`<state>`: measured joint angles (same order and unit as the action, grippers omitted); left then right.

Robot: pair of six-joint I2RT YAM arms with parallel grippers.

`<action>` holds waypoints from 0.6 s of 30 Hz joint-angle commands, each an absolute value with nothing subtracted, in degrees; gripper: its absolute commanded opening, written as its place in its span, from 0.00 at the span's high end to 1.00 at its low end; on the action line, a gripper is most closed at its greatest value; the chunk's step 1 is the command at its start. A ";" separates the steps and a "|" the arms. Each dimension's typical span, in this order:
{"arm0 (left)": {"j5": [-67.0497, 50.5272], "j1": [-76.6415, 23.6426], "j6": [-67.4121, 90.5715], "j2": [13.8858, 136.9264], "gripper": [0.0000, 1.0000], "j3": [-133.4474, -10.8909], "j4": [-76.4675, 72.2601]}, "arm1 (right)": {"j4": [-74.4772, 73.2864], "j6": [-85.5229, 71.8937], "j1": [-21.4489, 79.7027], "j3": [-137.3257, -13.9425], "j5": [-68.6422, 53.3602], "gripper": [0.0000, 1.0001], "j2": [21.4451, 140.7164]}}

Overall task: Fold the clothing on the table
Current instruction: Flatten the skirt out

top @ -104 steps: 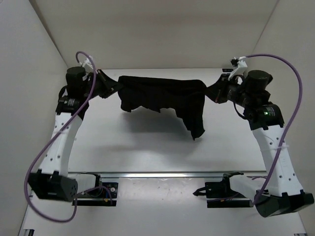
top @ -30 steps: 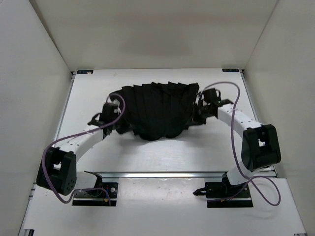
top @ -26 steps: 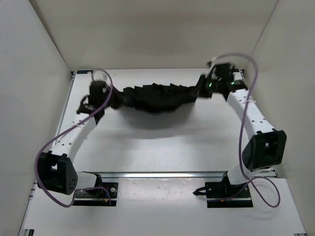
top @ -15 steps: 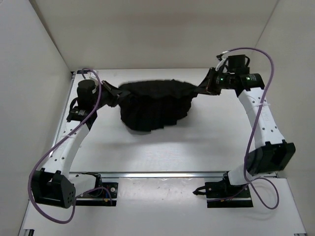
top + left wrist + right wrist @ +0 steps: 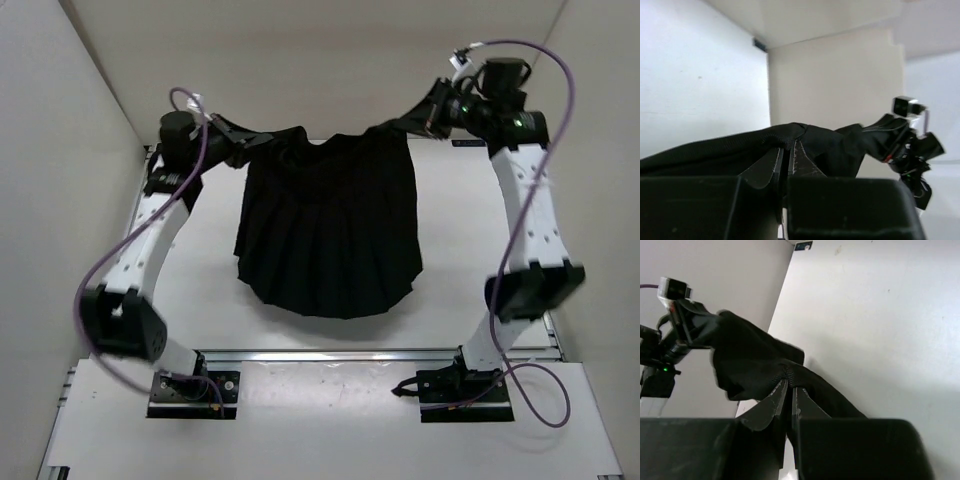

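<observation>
A matte white table (image 5: 190,300), flat and rectangular, fills the floor of a white-walled enclosure, with a thin metal rail (image 5: 330,355) glinting along its near edge. Above the table hangs the clothing (image 5: 330,230), a plain black pleated skirt of soft, dull fabric spread to its full trapezoid shape. Its narrow waistband is stretched over the table's far edge and sags in a shallow curve at the middle. Below it the vertical pleats fan out to a wide, rounded hem, which in the overhead view shows against the table's near half. Whether the hem touches the table cannot be told.

Two white-and-black arms rise from the table's near edge. The left arm (image 5: 150,230) runs up the table's left side and the right arm (image 5: 527,200) up its right side, each trailing a looping purple cable (image 5: 112,260).

The left gripper (image 5: 262,140), over the table's far left corner, has its dark, tapered fingers pressed together on the waistband's left end. In the wrist view the fabric bunches in a ridge at the tips. The right gripper (image 5: 398,124), over the table's far right, is likewise pinched closed on the waistband's right end, with a fold of black cloth draped from its tips.
</observation>
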<state>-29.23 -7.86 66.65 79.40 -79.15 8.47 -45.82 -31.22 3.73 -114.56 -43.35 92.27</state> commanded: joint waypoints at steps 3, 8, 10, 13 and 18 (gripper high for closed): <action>-30.32 -6.16 63.91 86.39 1.00 -95.84 10.88 | -45.52 -30.31 4.49 -139.61 -43.86 1.00 104.67; -32.34 -1.06 64.15 80.62 1.00 -87.68 8.45 | -39.39 -31.46 0.62 -123.00 -46.75 1.00 97.05; -34.01 -1.14 66.52 78.49 1.00 -78.35 2.74 | -34.64 -32.51 0.09 -104.90 -47.11 1.00 90.98; -36.91 -3.16 68.46 73.92 1.00 -60.24 -4.64 | -30.94 -32.09 -1.49 -85.85 -47.99 1.00 85.71; -36.65 -5.01 64.17 69.26 1.00 -30.11 -5.47 | -34.44 -24.71 -0.36 -63.94 -41.42 1.00 81.13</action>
